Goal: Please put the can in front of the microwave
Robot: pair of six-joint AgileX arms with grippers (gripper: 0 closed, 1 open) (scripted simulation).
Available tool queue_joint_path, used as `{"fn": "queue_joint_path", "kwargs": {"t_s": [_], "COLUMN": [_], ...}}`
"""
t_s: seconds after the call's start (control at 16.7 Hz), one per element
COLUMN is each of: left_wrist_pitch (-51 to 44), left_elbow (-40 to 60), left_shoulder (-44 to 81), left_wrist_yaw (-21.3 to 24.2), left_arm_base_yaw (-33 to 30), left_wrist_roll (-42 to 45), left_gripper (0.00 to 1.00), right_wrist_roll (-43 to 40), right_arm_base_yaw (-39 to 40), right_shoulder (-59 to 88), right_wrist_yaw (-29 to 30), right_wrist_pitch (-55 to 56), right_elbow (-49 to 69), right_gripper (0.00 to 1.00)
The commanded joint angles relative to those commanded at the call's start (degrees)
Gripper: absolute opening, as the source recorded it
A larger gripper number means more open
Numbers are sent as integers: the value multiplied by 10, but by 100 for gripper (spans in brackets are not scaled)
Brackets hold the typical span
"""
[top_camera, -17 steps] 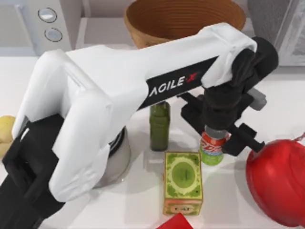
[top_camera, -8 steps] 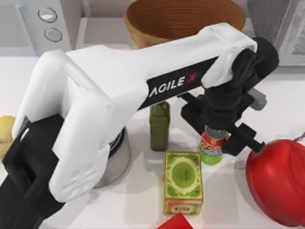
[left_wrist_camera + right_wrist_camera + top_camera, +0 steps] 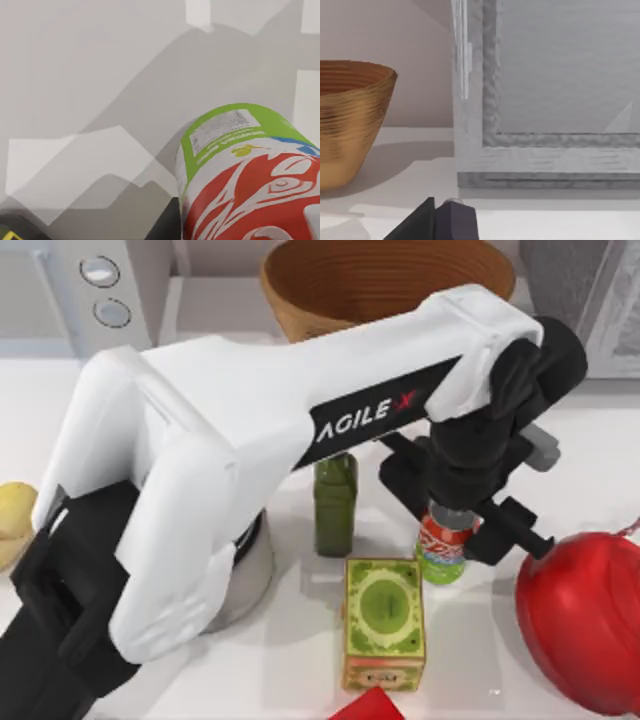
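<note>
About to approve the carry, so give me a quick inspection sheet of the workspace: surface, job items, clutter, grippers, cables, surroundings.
Surface: white table, shadowed under the arm.
Job's things: can upright right of centre; microwave at the far left corner.
Clutter: dark green bottle and green-and-gold tin just left of the can, apart from it; red round object at its right; brown bowl at the back; silver pot under the arm; yellow object at the left edge.
Grippers: left gripper straddles the can's top, fingers on either side. Right gripper sits low near a darker grey appliance.
Cables: nothing seen.
Surroundings: pale wall behind.
</note>
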Motion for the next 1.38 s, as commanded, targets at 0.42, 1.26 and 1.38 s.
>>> {"fn": "queue_joint_path", "kwargs": {"t_s": [0.42,1.26,1.38], "left_wrist_pitch": [-69,-66,-68], "left_elbow": [75,99,94], "left_shoulder": [28,-55,-99], "left_wrist_yaw": [-9,19,26], "left_arm_base_yaw": [11,62,127], "left_wrist_roll": [18,48,96], "left_gripper": [0,0,0], "right_wrist_roll": [0,0,0], "right_arm_base_yaw": [0,0,0], "right_shoulder": [0,0,0], "right_wrist_yaw": [0,0,0], "right_wrist_pitch": [0,0,0], "right_elbow": [0,0,0], "right_gripper": [100,100,100]}}
